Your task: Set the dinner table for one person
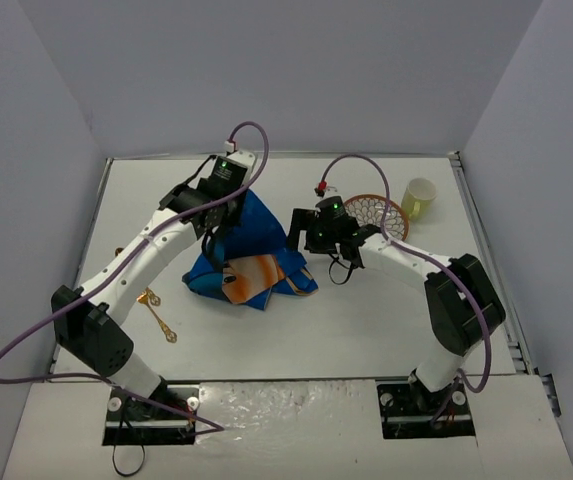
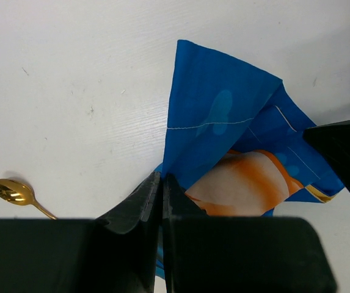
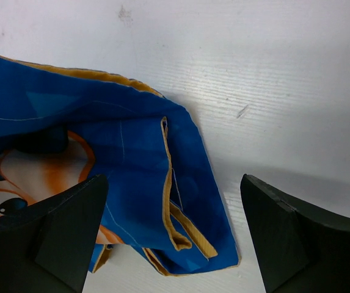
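The white dinner table [image 1: 366, 320] carries a crumpled blue placemat [image 1: 251, 262] with an orange cartoon print. My left gripper [image 1: 218, 232] is shut on an edge of the placemat [image 2: 223, 116] and holds that part raised like a tent; its jaws [image 2: 161, 183] are pressed together with blue cloth coming out at the tips. My right gripper [image 1: 306, 240] stands open at the placemat's right side. In the right wrist view a folded, gold-hemmed corner of the placemat [image 3: 187, 201] lies between the open fingers [image 3: 173, 183], with neither finger touching it.
Gold cutlery [image 1: 156, 312] lies on the table left of the placemat, and a gold spoon [image 2: 13, 191] shows in the left wrist view. A round woven plate [image 1: 378, 212] and a pale yellow cup [image 1: 419, 198] stand at the back right. Grey walls enclose the table.
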Robot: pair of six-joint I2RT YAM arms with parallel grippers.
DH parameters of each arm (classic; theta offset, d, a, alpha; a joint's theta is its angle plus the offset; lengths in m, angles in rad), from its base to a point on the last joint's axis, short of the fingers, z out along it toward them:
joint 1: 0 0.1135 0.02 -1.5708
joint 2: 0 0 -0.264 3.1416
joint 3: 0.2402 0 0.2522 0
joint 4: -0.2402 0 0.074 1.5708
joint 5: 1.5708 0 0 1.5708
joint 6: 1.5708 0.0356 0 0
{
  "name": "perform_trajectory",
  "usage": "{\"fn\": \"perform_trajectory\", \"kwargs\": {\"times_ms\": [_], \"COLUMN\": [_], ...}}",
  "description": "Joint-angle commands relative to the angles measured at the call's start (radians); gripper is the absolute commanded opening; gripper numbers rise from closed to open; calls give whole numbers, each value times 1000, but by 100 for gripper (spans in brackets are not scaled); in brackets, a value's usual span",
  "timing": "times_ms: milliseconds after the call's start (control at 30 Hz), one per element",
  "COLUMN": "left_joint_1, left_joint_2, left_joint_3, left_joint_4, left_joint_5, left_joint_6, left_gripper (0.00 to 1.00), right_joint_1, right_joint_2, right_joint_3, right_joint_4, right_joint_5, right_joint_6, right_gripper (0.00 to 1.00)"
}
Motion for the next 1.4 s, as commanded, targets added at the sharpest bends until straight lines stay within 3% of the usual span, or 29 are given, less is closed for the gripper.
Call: {"fn": "perform_trajectory", "kwargs": {"times_ms": [0, 500, 867, 1367], "left_joint_1": [11, 32, 42, 51], "left_joint_2": [-62, -68, -65, -67], "left_joint_3": [11, -12, -5, -7], "left_joint_4": [51, 61, 63, 62], "left_joint_5": [7, 18, 30, 37], "left_joint_6": [-27, -34, -37, -40], "left_gripper": [0, 0, 0, 0], "right_joint_1": [-7, 0, 19, 38], "right_joint_2": [26, -59, -91, -63], "right_joint_3": [28, -86, -97, -100], "right_joint_4": [91, 90, 85, 88], "right_joint_5": [-63, -160, -181, -196], "right_joint_6": [23, 79, 91, 82], "right_gripper": [87, 81, 71, 65]}}
